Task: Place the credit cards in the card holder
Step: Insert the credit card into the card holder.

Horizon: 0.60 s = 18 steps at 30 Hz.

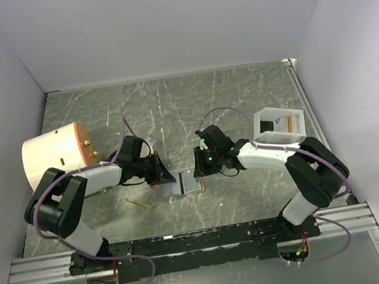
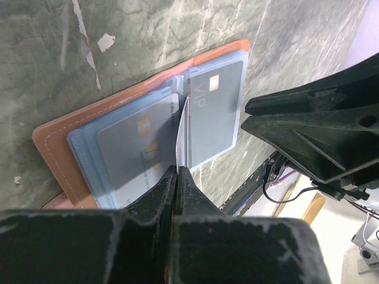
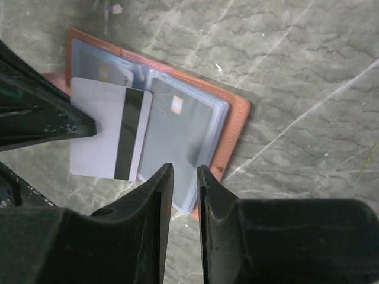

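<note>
Holder laid open flat, cards seen in sleeves. Striped card pinched by left gripper, held over holder's middle for insertion. Right gripper narrowly parted, empty, poised by holder's edge.

The top external view looks down from above and behind the arm bases at the worktop's near edge, far enough away to show every edge. Each wrist view looks steeply down at close range past its own fingers. All three share the open card holder near the middle of the near edge. The left wrist view also catches the right gripper, and the right wrist view the left gripper.
</note>
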Each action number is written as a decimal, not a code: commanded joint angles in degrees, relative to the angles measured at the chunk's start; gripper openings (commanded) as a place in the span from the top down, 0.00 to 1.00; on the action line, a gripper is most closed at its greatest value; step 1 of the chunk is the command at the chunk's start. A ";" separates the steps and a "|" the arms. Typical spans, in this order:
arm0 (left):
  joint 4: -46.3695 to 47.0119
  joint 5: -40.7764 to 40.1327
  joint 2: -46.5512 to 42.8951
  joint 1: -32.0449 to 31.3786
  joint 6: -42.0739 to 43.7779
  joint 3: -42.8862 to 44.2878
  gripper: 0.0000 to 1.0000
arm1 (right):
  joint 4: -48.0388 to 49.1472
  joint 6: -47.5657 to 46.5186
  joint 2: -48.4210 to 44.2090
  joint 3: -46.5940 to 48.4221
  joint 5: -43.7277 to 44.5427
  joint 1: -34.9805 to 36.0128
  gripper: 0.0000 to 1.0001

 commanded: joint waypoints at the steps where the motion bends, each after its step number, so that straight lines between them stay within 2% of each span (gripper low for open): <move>1: -1.15 -0.85 0.78 -0.11 1.33 1.34 0.93 | -0.45 -0.31 2.61 0.78 1.60 0.33 0.76; 9: -2.39 -3.52 0.82 -0.12 0.90 1.16 0.93 | -0.71 -0.52 4.76 -0.51 2.75 0.50 0.79; 18: -0.49 -2.87 2.60 -0.12 1.02 1.06 0.93 | -0.37 -0.36 4.85 -0.89 2.67 0.64 0.80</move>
